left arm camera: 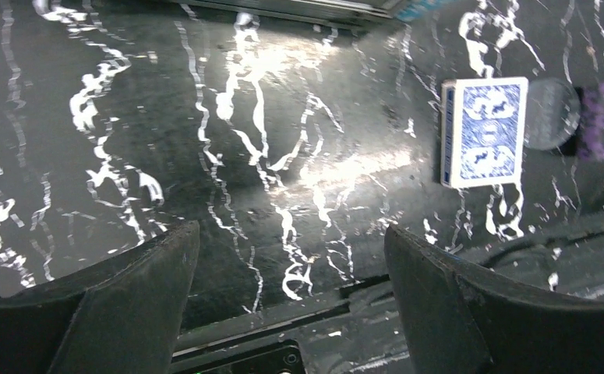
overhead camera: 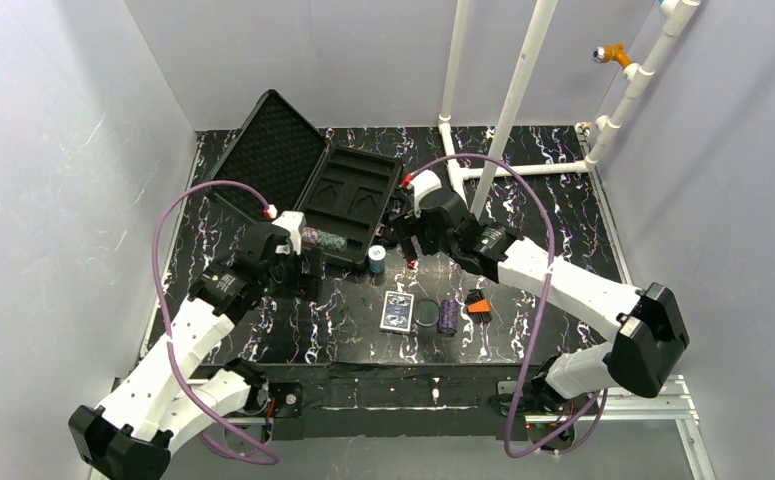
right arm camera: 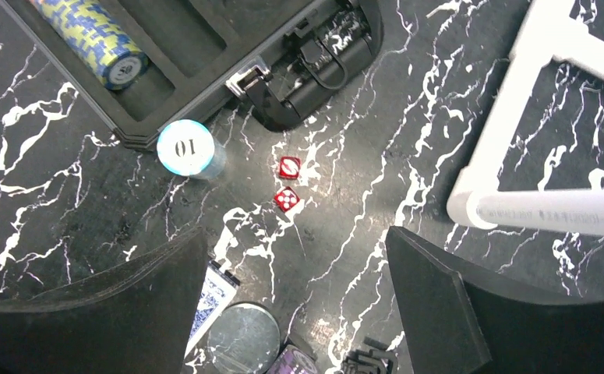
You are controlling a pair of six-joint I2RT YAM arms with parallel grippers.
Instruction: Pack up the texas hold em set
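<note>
- Recording the left gripper (left arm camera: 291, 234) spread wide and gripping nothing, hovering over bare black marbled table (left arm camera: 205, 156) close to the near edge of the black case (overhead camera: 348, 200).
- Recording the right gripper (right arm camera: 297, 234) likewise spread wide and empty, hanging above two red dice (right arm camera: 289, 167) lying close together on the table.
- Noting the case lying open at the far left of the table, with its foam-lined lid (overhead camera: 268, 150) tilted back and its moulded tray (right arm camera: 181, 47) lying flat.
- Finding one patterned chip roll (right arm camera: 88, 39) lying on its side in a slot of the tray.
- Finding a teal chip stack (right arm camera: 183, 148) standing upright on the table just beside the tray's near edge, outside the case, its top face marked 10.
- Locating the card deck (overhead camera: 397, 311) lying flat, blue back up, near the front centre of the table and well apart from the case.
- Locating the round disc (overhead camera: 427, 314) just to the right of the deck, and the purple chip roll (overhead camera: 448, 316) lying just to the right of the disc.
- Noting a small orange-and-black object (overhead camera: 478, 303) near the purple roll on its right side.
- Noting a white pipe frame (overhead camera: 513, 90) standing at the far right of the table.
</note>
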